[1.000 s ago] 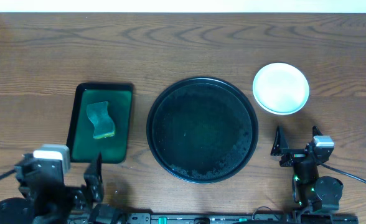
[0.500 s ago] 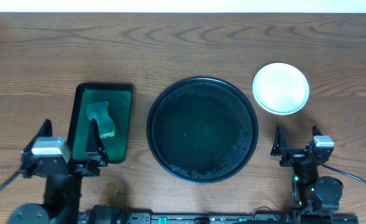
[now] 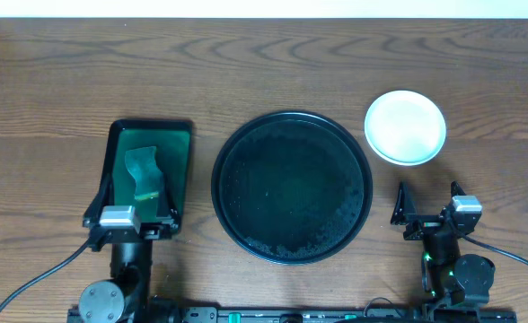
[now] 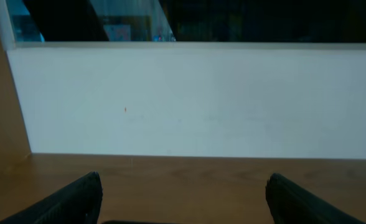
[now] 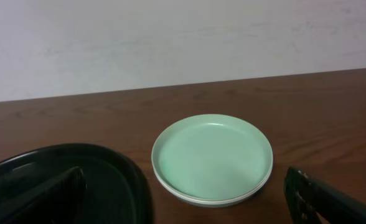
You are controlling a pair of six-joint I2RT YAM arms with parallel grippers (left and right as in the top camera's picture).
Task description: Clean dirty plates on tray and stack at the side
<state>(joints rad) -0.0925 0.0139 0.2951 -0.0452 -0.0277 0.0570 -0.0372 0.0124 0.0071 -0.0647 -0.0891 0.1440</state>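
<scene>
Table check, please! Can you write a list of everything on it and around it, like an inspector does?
Surface: brown wooden table, no spills seen.
Job's things: black round tray holds no plates; white plates stacked to its right, apart from it, no smears seen.
Clutter: green rectangular tray on the left, holding a green sponge.
Grippers: left gripper open and empty, over the green tray's near end; right gripper open and empty, near the plates.
Cables: left cable and right cable, both black, trailing off the grippers.
Surroundings: white wall behind the table.
</scene>
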